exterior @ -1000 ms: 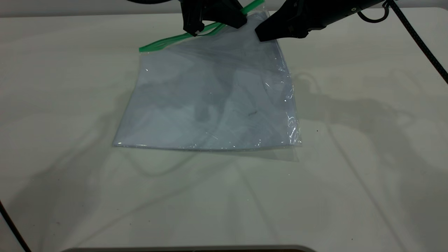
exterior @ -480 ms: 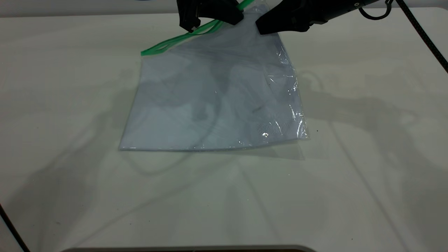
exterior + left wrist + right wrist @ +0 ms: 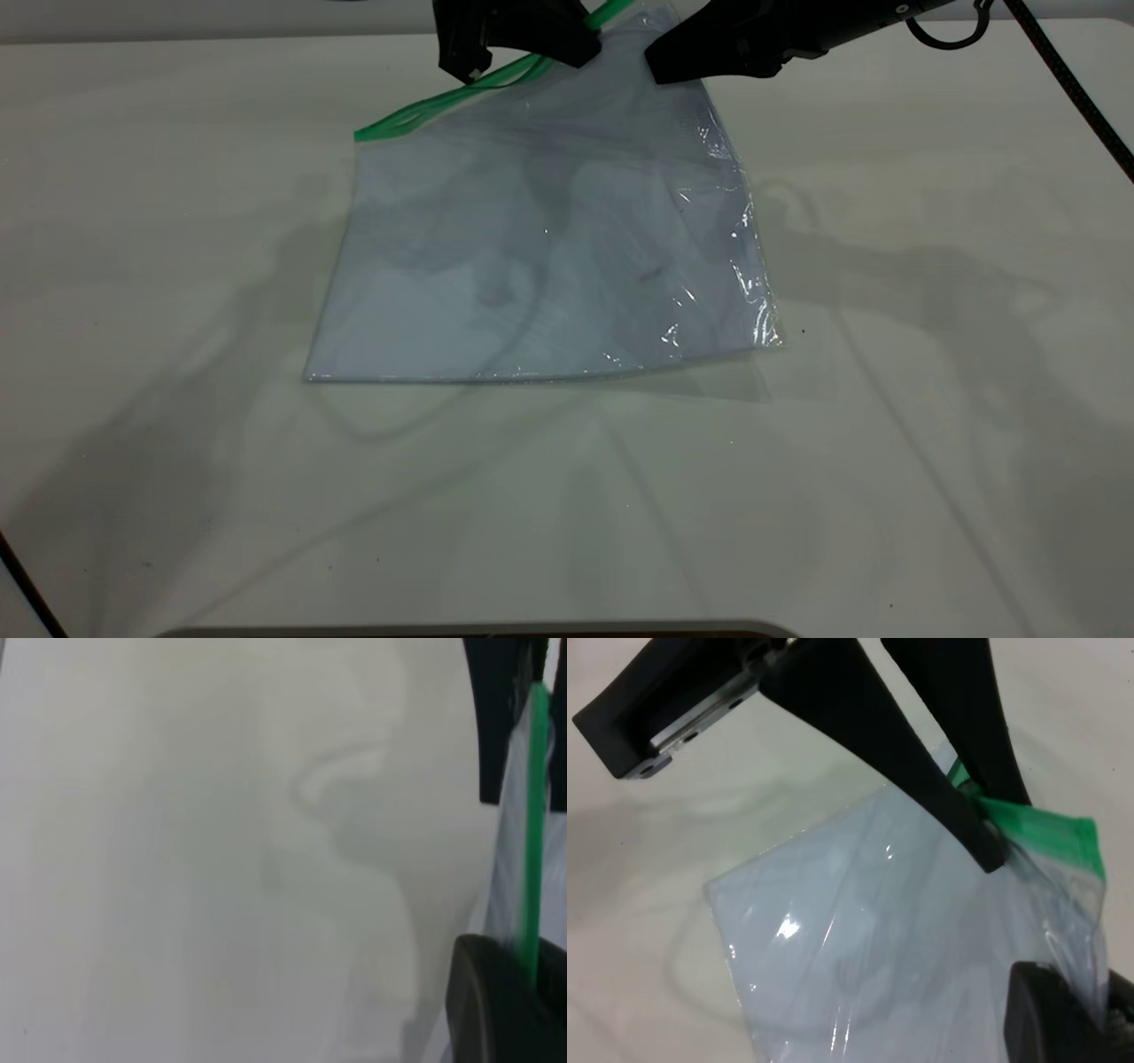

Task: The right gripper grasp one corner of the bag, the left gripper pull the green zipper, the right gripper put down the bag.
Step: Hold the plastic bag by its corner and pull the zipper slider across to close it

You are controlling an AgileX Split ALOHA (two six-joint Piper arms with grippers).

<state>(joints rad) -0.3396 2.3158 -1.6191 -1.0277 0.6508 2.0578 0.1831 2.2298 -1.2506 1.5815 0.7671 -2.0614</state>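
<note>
The bag (image 3: 540, 257), a clear pouch with pale sheets inside, slopes up from the table: its near edge rests on the table, its far edge is lifted. The green zipper (image 3: 425, 106) runs along that raised far edge, partly parted. My left gripper (image 3: 518, 62) is shut on the zipper partway along it; the green strip (image 3: 534, 815) passes between its jaws in the left wrist view. My right gripper (image 3: 660, 66) is shut on the bag's far right corner (image 3: 1076, 904), just below the green end (image 3: 1045, 828). The left gripper's fingers (image 3: 957, 806) pinch the strip close beside it.
The white table (image 3: 886, 443) spreads wide around the bag, smooth and shadowed. A braided black cable (image 3: 1072, 97) hangs from the right arm at the far right. A dark rim (image 3: 478, 631) lines the table's near edge.
The left gripper has slid a little leftward along the green zipper. The bag's far edge has risen slightly, and its near right corner has shifted right and farther back.
</note>
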